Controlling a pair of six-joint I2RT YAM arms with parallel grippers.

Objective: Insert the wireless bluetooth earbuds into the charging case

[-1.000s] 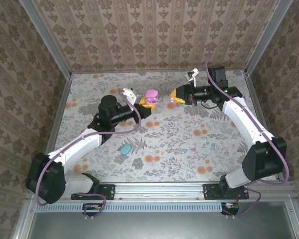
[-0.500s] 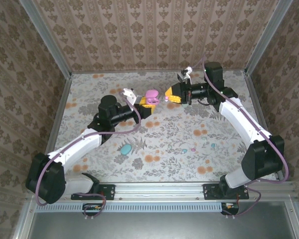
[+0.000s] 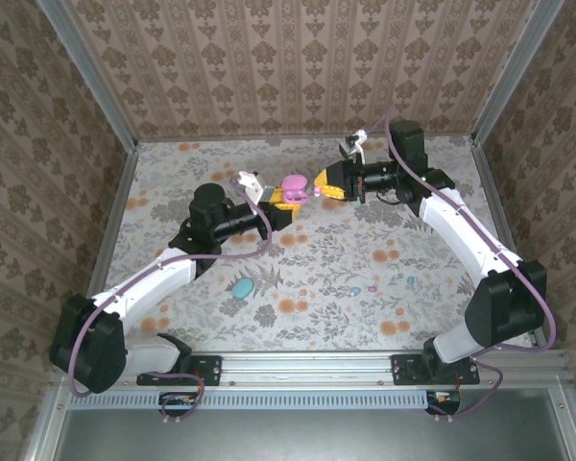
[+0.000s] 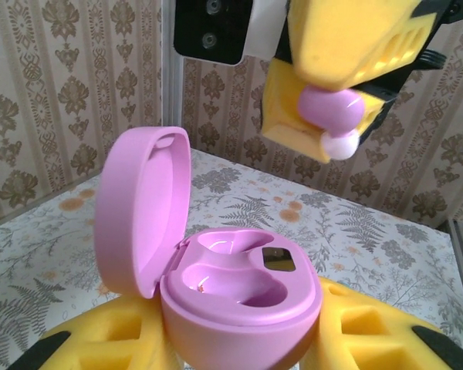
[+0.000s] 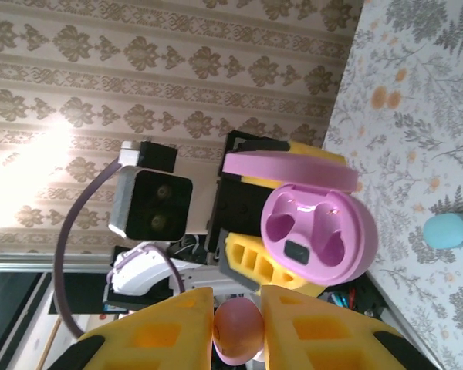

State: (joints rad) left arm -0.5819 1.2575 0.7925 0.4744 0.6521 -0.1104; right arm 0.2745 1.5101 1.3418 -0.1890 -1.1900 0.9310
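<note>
The pink charging case [image 3: 293,183] is held off the table with its lid [image 4: 139,208] swung open. My left gripper [image 3: 280,202] is shut on the case body [image 4: 243,297], and both sockets are empty. My right gripper [image 3: 324,185] is shut on a pink earbud [image 5: 238,327] with a white tip. That earbud [image 4: 332,108] hangs just above and to the right of the open case without touching it. From the right wrist, the case's open face [image 5: 316,231] points at the earbud. Loose earbuds [image 3: 372,286] in pastel colours lie on the floral table.
A teal oval case [image 3: 241,286] lies on the table near the left arm's forearm. Another small bud [image 3: 410,281] lies at the right. Patterned walls and metal rails [image 3: 115,226] close in the table on three sides.
My right gripper has carried the pink earbud leftwards, close to the open case. The left arm and the case have stayed still.
</note>
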